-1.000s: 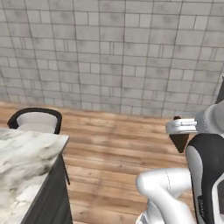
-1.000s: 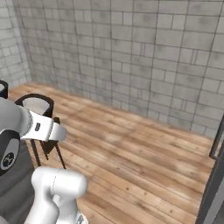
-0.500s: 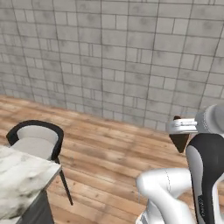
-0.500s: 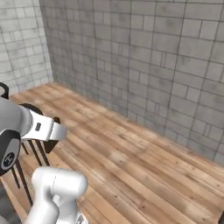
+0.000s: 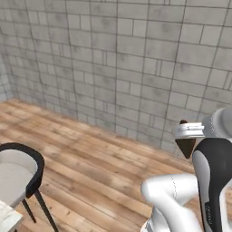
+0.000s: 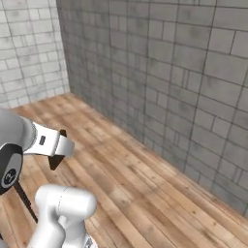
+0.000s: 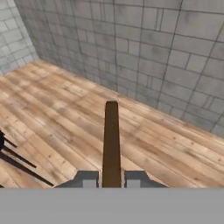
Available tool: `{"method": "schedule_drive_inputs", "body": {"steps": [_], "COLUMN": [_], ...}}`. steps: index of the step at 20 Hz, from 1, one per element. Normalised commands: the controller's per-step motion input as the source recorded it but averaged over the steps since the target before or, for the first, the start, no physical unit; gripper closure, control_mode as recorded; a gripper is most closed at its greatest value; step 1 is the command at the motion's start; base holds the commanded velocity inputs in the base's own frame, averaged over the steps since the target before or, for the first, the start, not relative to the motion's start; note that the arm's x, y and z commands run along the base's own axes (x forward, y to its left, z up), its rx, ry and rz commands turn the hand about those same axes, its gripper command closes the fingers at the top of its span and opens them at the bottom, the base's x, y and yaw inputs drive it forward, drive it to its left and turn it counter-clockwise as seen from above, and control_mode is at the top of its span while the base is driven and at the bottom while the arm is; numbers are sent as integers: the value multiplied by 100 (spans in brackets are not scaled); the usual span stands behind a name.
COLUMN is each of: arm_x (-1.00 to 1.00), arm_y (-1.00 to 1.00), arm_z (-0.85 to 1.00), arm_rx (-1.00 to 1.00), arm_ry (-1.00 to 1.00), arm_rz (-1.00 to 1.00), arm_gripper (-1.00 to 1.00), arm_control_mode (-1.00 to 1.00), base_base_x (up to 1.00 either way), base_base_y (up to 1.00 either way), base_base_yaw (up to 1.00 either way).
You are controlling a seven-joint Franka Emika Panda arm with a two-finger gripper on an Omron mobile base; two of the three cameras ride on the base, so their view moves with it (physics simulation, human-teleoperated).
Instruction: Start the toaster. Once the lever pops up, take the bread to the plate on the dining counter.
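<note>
One thin dark-brown slice of toast (image 7: 111, 144) stands edge-on in the lower middle of the hand view, running from between the two small dark finger tips (image 7: 86, 179) up toward the centre of the frame. The two-finger gripper (image 7: 110, 180) is clenched on this slice, one tip pressed to each flat side of it, so the bread is carried in the air above the floor rather than resting on anything. In the left base view the same gripper (image 5: 186, 141) sits at the right edge, about mid-height, with the slice (image 5: 186, 147) showing as a dark pointed wedge hanging below the pale hand and a small dark corner poking above it. In the right base view the gripper (image 6: 58, 150) lies at the left, mid-height, and the dark slice (image 6: 54, 161) again hangs under it.

At the lower left of the left base view stands a black-framed chair with a pale grey seat (image 5: 16, 176), its thin black legs reaching down to the boards; a small corner of white marble top (image 5: 8, 219) shows at the bottom left edge, just beside the chair.

Beyond these, a floor of warm brown wooden planks (image 6: 145, 193) stretches across the middle of every view. Farthest back, a wall of grey stone blocks (image 5: 118, 63) fills the upper part of the frames, meeting a paler block wall (image 6: 29, 48) at a corner in the upper left of the right base view.
</note>
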Motion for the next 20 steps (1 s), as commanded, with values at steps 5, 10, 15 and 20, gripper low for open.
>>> {"method": "schedule_drive_inputs", "body": {"steps": [5, 10, 15, 20], "arm_x": [0, 0, 0, 0], "arm_y": [0, 0, 0, 0], "arm_z": [0, 0, 0, 0], "arm_rx": [0, 0, 0, 0], "arm_ry": [0, 0, 0, 0], "arm_rz": [0, 0, 0, 0], "arm_gripper": [100, 100, 100, 100], "arm_control_mode": [100, 100, 100, 100], "base_base_x": [97, 91, 83, 79], "base_base_y": [-80, -81, -69, -56], "base_base_yaw": [40, 48, 52, 56]}}
